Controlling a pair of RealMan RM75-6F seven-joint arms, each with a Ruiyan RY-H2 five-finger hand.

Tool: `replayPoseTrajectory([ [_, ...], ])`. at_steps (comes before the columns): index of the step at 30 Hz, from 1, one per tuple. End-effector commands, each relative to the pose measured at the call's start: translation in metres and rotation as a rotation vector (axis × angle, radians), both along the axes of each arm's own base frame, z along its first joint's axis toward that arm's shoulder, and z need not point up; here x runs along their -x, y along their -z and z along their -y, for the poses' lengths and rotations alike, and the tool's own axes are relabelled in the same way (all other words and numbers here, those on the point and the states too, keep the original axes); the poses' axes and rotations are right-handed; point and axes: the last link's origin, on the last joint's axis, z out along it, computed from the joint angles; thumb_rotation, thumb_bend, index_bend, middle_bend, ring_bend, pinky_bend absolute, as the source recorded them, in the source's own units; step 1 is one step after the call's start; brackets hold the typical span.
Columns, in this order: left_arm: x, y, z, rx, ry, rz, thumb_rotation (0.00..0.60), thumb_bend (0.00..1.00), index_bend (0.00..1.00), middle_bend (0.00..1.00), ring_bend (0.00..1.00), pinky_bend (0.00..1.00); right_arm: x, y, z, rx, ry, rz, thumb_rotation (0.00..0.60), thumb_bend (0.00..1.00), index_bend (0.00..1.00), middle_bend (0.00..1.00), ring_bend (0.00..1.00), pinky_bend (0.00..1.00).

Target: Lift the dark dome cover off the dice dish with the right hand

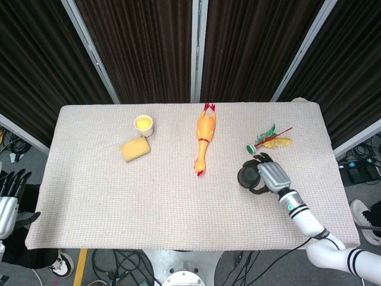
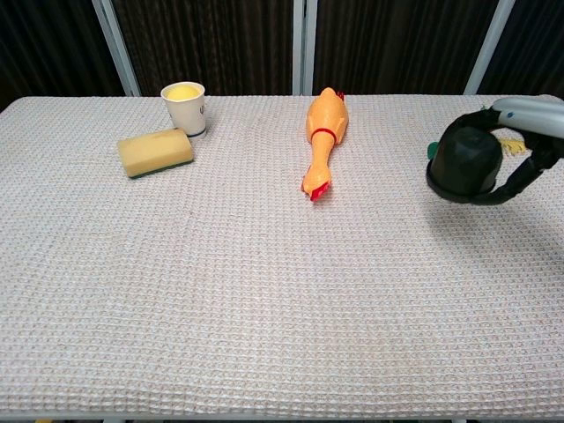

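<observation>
Now the right hand [image 2: 515,145] wraps its curled fingers around the dark dome cover [image 2: 465,162] at the table's [image 2: 264,291] right side, just near of the feathered shuttlecock [image 1: 269,142], hiding any dish beneath, while the left hand [image 1: 7,196] hangs off-table, fingers apart.

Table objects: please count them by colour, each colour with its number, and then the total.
Yellow or orange: 2, sponge, rubber chicken
White: 1, cup
Black: 1, dome cover held by right hand
Mixed colours: 1, feather shuttlecock
Total: 5
</observation>
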Motion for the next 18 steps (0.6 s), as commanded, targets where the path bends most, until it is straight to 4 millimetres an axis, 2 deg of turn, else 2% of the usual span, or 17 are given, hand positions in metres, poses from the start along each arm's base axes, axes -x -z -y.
replayPoseTrajectory([
  [1, 0.001, -0.001, 0.001, -0.003, -0.004, 0.000, 0.600, 0.11, 0.07, 0.03, 0.00, 0.10, 0.020, 0.002, 0.003, 0.034, 0.067, -0.012, 0.600, 0.29, 0.39, 0.46, 0.10, 0.00],
  [3, 0.003, -0.001, 0.002, -0.003, -0.011, 0.003, 0.600, 0.11, 0.07, 0.03, 0.00, 0.10, 0.029, -0.001, 0.002, 0.041, 0.080, -0.030, 0.600, 0.29, 0.39, 0.46, 0.10, 0.00],
  [6, 0.004, 0.001, 0.003, 0.002, -0.012, 0.007, 0.600, 0.11, 0.07, 0.03, 0.00, 0.10, 0.035, 0.008, -0.005, 0.018, 0.069, -0.051, 0.600, 0.29, 0.39, 0.46, 0.10, 0.00],
  [12, 0.005, 0.000, 0.004, 0.001, -0.012, -0.002, 0.600, 0.11, 0.07, 0.03, 0.00, 0.10, 0.037, 0.026, -0.009, -0.009, 0.064, -0.041, 0.600, 0.29, 0.39, 0.46, 0.10, 0.00],
  [18, 0.009, -0.002, 0.007, -0.001, -0.021, -0.003, 0.600, 0.11, 0.07, 0.03, 0.00, 0.10, 0.044, 0.035, -0.009, -0.020, 0.073, -0.054, 0.600, 0.26, 0.38, 0.44, 0.08, 0.00],
])
